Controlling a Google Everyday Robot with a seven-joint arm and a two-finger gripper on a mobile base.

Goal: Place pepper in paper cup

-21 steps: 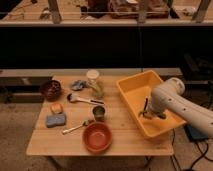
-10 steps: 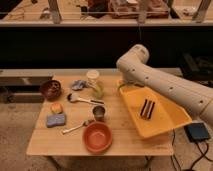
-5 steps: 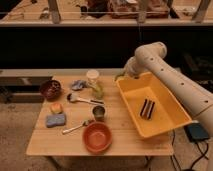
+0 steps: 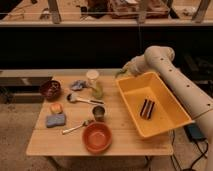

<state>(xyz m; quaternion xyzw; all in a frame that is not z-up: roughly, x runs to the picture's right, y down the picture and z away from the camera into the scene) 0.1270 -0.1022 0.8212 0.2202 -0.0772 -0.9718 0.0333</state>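
The claw (image 4: 121, 73) hangs clenched at the far left corner of the yellow bin (image 4: 172, 117), carrying something green that is probably the pepper (image 4: 120, 74), lifted clear so it can travel. The paper cup (image 4: 92, 78) stands upright on the counter (image 4: 125, 142) left of the bin, rim open to receive it. Two dark sticks (image 4: 146, 108) lie inside the bin. From the claw, the cup sits near, to its left and a little lower.

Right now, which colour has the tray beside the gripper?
Yellow tray, seen in the camera view; the gripper is shut, near its far left corner.
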